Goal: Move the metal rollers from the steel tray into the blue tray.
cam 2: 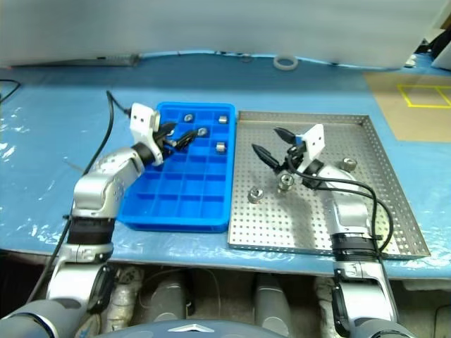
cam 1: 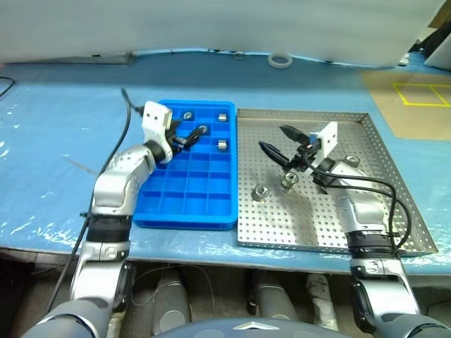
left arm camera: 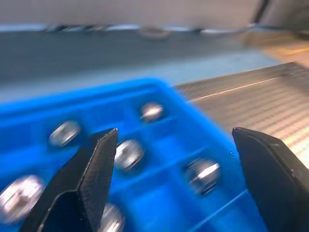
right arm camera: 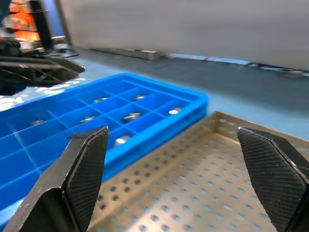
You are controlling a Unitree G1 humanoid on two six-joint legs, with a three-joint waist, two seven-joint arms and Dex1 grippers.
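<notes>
The left gripper [cam 1: 189,138] hangs wide and empty over the blue tray [cam 1: 184,204], where several rollers [cam 1: 221,146] already sit in compartments. Three rollers [cam 1: 259,192] remain on the steel tray [cam 1: 373,155], near the right gripper [cam 1: 280,141], also wide and empty.

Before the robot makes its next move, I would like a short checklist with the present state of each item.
1. Left claw empty, its two black fingers apart: ok.
2. Right claw empty and open above the perforated steel tray: ok.
3. Shiny metal rollers left in the steel tray, for example one near its middle: ok, three show there.
4. Free compartments in the bright blue plastic grid tray: ok, the near rows are empty.
5. Rollers already placed sit inside compartments, such as this one: ok.
6. Left claw clear of the blue tray: ok, it hangs above it.
</notes>
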